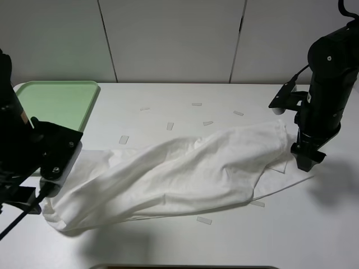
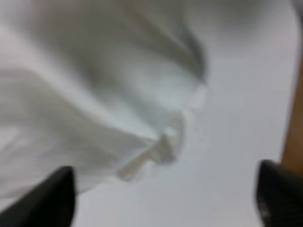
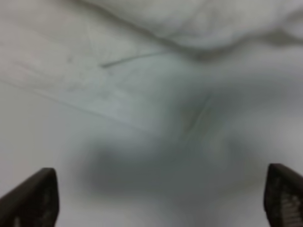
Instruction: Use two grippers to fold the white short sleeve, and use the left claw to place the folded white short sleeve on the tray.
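1. At the left edge of the frame, the left claw (image 2: 165, 194) is over the lower-left end of the cloth. Its fingers are spread wide with nothing between them, and its wrist view shows a rumpled hem just ahead of the tips.
2. The white short sleeve (image 1: 179, 174) lies on the table (image 1: 168, 95) across the middle of the frame, running from lower left up to the right. It is a long, puffy ridge of cloth resting on a flatter layer that peeps out at the lower right.
3. At the right, the right gripper (image 3: 158, 196) stands just beside the shirt's right end. Its fingers are likewise wide apart and pinch nothing, with flat cloth beneath.
4. To my eye the fold is only half made. Doing it well means each gripper pinching a matching end. They should then lift together with the cloth taut between them and lay it edge on edge, so the ridge flattens.
5. The risk, I'd say, is an uneven pull, which would bunch it further.
6. The tray (image 1: 61, 103) sits at the upper left, right by the shirt's left end. Its visible part holds nothing, though the left arm hides one corner.
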